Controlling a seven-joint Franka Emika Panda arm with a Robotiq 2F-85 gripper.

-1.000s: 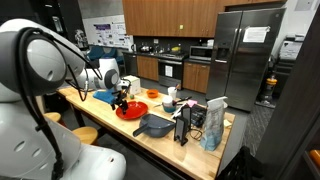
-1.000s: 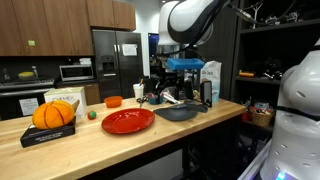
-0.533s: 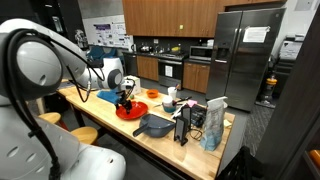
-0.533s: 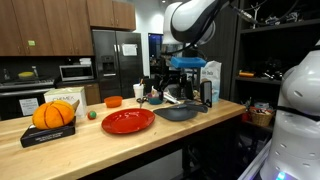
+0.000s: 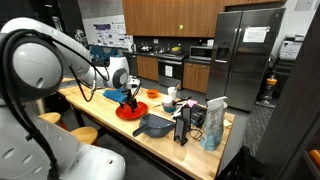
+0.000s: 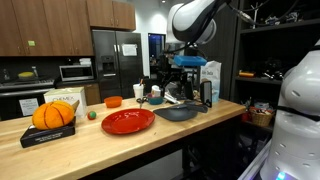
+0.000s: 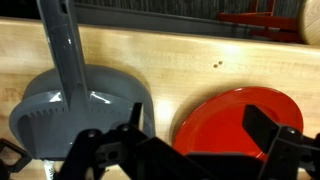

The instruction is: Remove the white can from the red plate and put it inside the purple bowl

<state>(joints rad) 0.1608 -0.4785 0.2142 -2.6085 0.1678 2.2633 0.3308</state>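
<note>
— Where did we find the claw (image 5: pixel 127 99)?

— Above the wooden worktop (image 5: pixel 165 147), close over the red plate (image 5: pixel 131 111) in an exterior view. In the wrist view the claw (image 7: pixel 195 135) hung over the strip of worktop (image 7: pixel 180 60) between the red plate (image 7: pixel 240 125) and the grey pan (image 7: pixel 85 105).

— How far open was it?

— Wide open; its two dark fingers (image 7: pixel 108 150) stood well apart in the wrist view, and we saw nothing held between them.

— And the white can?

— Behind the red plate; we could not tell just what it stood on. The stretch of plate under the wrist camera showed us only its red face.

— The purple bowl, then?

— We could not pick it out among the dark things crowded behind the plate.

— How did the dishes lie?

— The grey pan lay just beside the plate but apart from it; its long handle ran away from the claw towards the near edge of the worktop. In an exterior view the red plate (image 6: pixel 127 121) sat between the pumpkin (image 6: pixel 54 113) and the grey pan (image 6: pixel 178 112); the small orange bowl (image 6: pixel 113 101) stood behind the plate.
</note>
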